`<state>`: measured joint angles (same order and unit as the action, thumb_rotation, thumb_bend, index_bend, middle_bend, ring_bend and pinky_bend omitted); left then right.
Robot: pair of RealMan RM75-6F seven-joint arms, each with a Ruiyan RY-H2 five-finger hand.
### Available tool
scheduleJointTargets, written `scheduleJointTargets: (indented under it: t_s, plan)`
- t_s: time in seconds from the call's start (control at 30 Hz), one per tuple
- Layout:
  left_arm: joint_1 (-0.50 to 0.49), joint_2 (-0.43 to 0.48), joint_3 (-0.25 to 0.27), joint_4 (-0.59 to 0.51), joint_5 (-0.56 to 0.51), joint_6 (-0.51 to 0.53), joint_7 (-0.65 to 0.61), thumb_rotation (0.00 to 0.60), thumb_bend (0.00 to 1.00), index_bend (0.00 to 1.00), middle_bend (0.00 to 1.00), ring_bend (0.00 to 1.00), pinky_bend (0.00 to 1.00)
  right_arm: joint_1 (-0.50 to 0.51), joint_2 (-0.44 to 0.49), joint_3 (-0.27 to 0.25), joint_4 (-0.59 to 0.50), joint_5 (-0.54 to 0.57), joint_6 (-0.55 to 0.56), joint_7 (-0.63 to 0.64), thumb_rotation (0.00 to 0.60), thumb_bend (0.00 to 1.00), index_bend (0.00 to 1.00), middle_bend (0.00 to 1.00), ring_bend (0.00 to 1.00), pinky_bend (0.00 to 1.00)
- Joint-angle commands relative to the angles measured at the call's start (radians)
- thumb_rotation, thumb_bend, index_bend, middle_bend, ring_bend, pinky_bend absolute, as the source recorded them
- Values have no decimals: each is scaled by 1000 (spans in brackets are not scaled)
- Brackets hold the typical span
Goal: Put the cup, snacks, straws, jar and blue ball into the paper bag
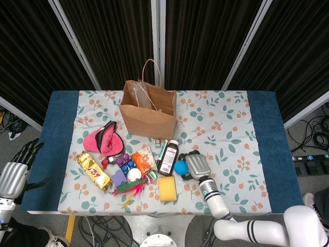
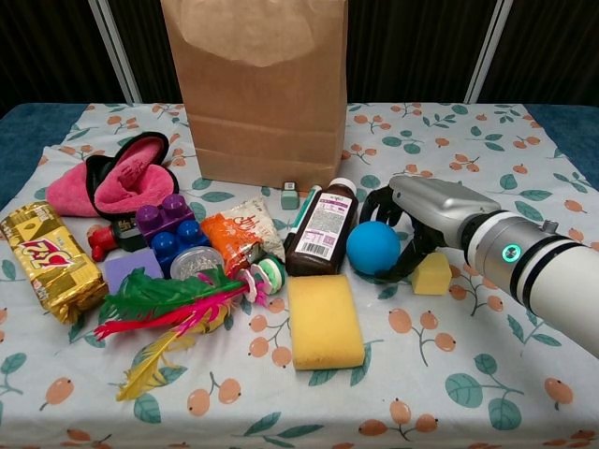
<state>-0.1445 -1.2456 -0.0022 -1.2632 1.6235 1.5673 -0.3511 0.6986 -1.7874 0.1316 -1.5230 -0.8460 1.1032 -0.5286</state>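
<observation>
The blue ball (image 2: pixel 372 247) (image 1: pixel 180 166) lies on the table right of a brown bottle (image 2: pixel 323 227). My right hand (image 2: pixel 421 210) (image 1: pixel 196 165) is against the ball's right side, fingers arched over its top and thumb low; a firm grip is not evident. The paper bag (image 2: pixel 255 89) (image 1: pixel 149 110) stands open at the back with a clear cup (image 1: pixel 139 92) inside. An orange snack bag (image 2: pixel 234 238), a gold snack pack (image 2: pixel 47 262) and a small lidded jar (image 2: pixel 197 263) lie to the left. My left hand (image 1: pixel 18 170) hangs off the table's left edge, fingers spread.
A yellow cube (image 2: pixel 432 273) sits just under my right hand. A yellow sponge (image 2: pixel 324 320) lies in front of the ball. Coloured feathers (image 2: pixel 168 299), toy blocks (image 2: pixel 168 229) and a pink pouch (image 2: pixel 122 173) crowd the left side.
</observation>
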Motion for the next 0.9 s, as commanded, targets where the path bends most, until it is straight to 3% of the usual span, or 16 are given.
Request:
scheduleJointTargets:
  t_s: [0.03,0.17,0.33,0.67,0.77,0.9]
  plan:
    - [1,-1,1,0,1,1,-1,600,107,94,108,64,224,-8,-4,0,6,-24,10,9,600,147,451,449,316,221]
    - [0,-2,2,1,0,-2,-2,600,107,95,108,64,223,-13,9,12,-16,-54,21,17,600,157,462,456,322,224]
    - [-3,2,1,-3,1,-6,1,600,108,95,108,64,223,-7,70,77,-121,-115,74,18,600,157,463,456,322,224]
    - [-3,-2,6,-13,6,-9,8,600,110,95,108,64,223,98,206,349,-354,-90,162,-106,600,158,479,467,332,236]
    - [-6,-1,4,-14,9,-9,8,600,111,95,108,64,223,150,217,418,-353,-58,176,-150,600,157,480,467,332,236]
    - [-15,-1,-4,-17,6,-13,10,600,111,95,108,64,223,240,200,486,-268,25,172,-208,600,157,479,467,332,236]
